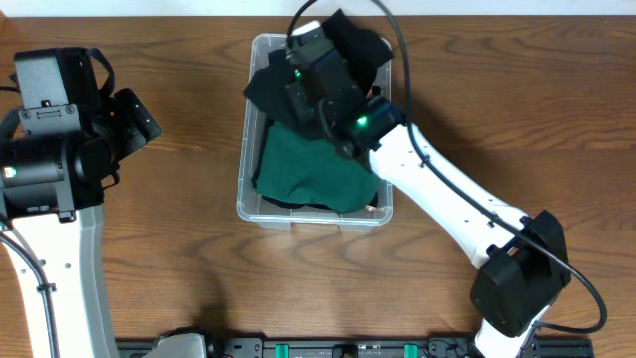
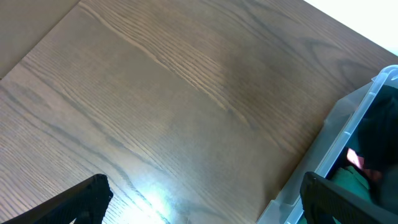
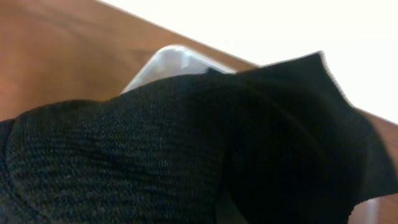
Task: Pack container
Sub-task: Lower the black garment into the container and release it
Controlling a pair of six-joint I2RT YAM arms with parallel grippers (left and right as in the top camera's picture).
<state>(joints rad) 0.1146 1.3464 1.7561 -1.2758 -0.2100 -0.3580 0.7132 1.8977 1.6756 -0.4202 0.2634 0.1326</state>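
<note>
Container (image 1: pixel 244 189): clear bin, upper centre of the overhead frame, standing on the table (image 1: pixel 179 60). Contents: one green cloth (image 1: pixel 308 174) across its lower part; one black cloth (image 1: pixel 358 45) is held up above the top end. My right claw (image 1: pixel 316 72) sits above that end. The black cloth fills its wrist view and hides the fingers, which grip it. My left claw (image 1: pixel 134 117): left of frame, well apart from the bin, fingers spread, holding nothing.
</note>
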